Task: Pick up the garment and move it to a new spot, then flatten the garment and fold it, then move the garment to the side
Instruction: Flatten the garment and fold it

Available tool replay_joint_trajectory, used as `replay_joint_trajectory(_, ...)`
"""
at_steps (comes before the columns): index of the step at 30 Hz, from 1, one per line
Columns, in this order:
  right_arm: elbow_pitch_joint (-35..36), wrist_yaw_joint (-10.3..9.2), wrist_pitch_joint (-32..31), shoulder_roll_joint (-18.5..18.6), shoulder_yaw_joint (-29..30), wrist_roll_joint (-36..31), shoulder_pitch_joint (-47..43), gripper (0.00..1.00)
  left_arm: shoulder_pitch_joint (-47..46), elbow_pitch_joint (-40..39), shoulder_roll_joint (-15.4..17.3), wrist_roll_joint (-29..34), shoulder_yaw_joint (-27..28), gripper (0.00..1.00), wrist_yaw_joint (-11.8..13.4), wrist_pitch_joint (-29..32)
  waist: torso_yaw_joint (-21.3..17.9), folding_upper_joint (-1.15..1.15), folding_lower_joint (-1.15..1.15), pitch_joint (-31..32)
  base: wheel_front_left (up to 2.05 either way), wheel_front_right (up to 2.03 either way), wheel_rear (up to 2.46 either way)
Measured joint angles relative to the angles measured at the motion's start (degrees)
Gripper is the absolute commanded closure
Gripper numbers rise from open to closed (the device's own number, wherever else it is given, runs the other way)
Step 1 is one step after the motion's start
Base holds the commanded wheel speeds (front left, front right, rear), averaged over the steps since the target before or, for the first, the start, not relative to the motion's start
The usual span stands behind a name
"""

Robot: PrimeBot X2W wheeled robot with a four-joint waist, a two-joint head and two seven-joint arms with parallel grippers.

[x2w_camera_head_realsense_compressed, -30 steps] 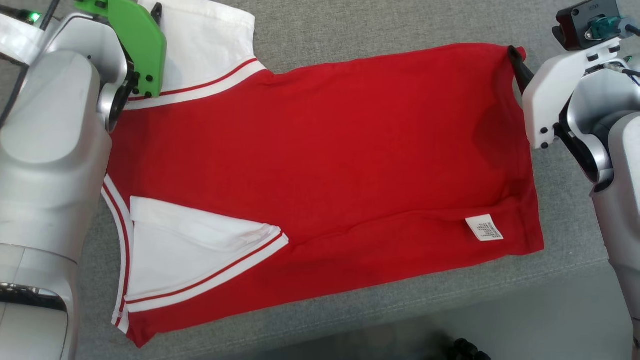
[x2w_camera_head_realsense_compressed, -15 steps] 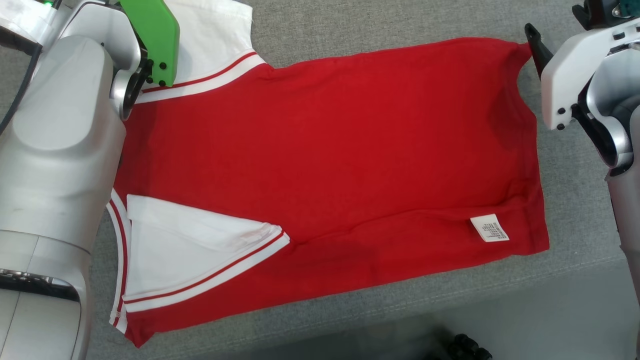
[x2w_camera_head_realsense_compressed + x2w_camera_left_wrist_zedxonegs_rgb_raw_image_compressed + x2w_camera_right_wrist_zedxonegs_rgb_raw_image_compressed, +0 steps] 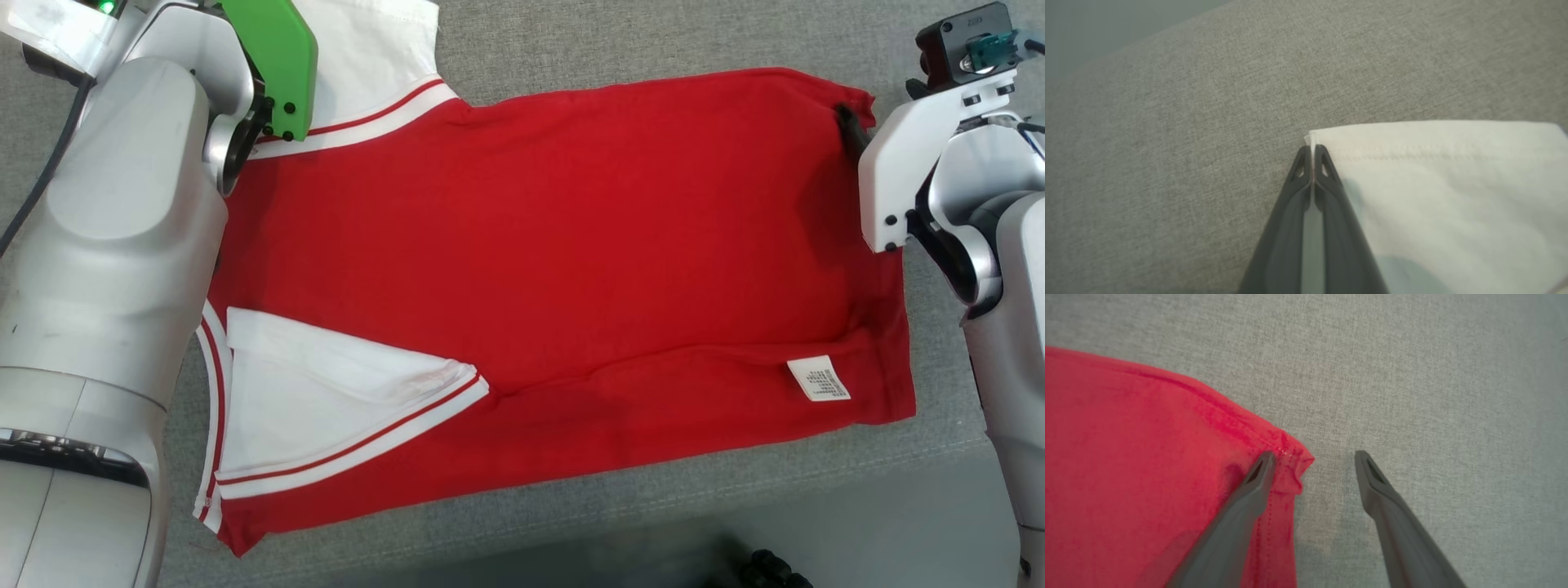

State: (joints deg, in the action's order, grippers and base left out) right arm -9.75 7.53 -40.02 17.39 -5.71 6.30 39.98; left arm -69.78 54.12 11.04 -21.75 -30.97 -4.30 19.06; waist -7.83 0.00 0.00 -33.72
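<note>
Red shirt [image 3: 555, 245] lies flat on the grey upholstery [image 3: 653, 33], near sleeve [image 3: 326, 400] folded in. At the far edge, left tool [image 3: 1312, 152] pinches the white sleeve's corner [image 3: 1331, 136]; right tool [image 3: 1313, 458] straddles the hem corner [image 3: 1290, 457], spread. Folding, I'd say: right must close next.

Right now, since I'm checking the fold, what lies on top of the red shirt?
On the red shirt lie a folded-in white sleeve with a red-striped cuff and a white care label. Whatever fabric is beneath that sleeve is covered.
</note>
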Motion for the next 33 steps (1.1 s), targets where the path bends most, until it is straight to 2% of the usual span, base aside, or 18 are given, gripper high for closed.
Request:
replay_joint_trajectory(10,1.18,-0.05,0.01,-1.10,0.80,0.43,-2.06,0.00,-0.49,1.43,-0.11,-0.57,-0.25,1.00,-0.23,-0.88,-0.20,0.00,0.00,-0.14,0.00,0.00,0.00)
replay_joint_trajectory(11,1.10,-0.05,0.03,-1.11,0.77,0.43,-1.92,0.03,-0.58,1.59,-0.11,-0.66,-0.34,1.00,-0.25,-1.02,-0.21,0.00,0.00,-0.18,0.00,0.00,0.00)
replay_joint_trajectory(12,0.93,-0.05,0.04,-1.12,0.75,0.42,-1.76,0.33,-0.73,1.75,-0.11,-0.67,-0.44,1.00,-0.30,-1.14,-0.20,0.00,0.00,-0.21,0.00,0.00,0.00)
replay_joint_trajectory(13,0.75,-0.05,0.04,-1.08,0.57,0.38,-1.62,0.51,-0.75,1.86,-0.12,-0.67,-0.54,1.00,-0.31,-1.48,-0.18,0.00,0.00,-0.22,0.00,0.00,0.00)
replay_joint_trajectory(14,0.60,-0.05,0.25,-1.04,0.45,0.26,-1.41,0.56,-0.75,1.91,-0.15,-0.67,-0.63,1.00,-0.31,-1.92,-0.15,0.00,0.00,-0.22,0.00,0.00,0.00)
replay_joint_trajectory(16,0.11,-0.02,0.35,-1.05,0.16,0.15,-0.94,1.00,-0.76,2.10,-0.24,-0.67,-0.74,1.00,-0.29,-2.58,-0.07,0.00,0.00,-0.20,0.00,0.00,0.00)
replay_joint_trajectory(21,-0.48,0.01,1.74,-0.79,0.02,-0.31,-0.42,1.00,-0.75,2.53,-0.42,-0.86,-0.84,1.00,-0.14,-5.39,0.16,0.00,0.00,-0.11,0.00,0.00,0.00)
replay_joint_trajectory(28,-1.33,0.00,7.02,-0.97,0.63,-1.89,0.54,1.00,-0.73,2.81,-0.55,-1.10,0.07,1.00,1.94,-12.30,0.59,0.00,0.00,0.90,0.00,0.00,0.00)
replay_joint_trajectory(33,-1.93,0.00,10.10,0.00,-0.05,-1.88,0.75,1.00,-0.59,2.02,-1.23,-3.74,2.57,1.00,3.02,-16.84,1.40,0.00,0.00,1.95,0.00,0.00,0.00)
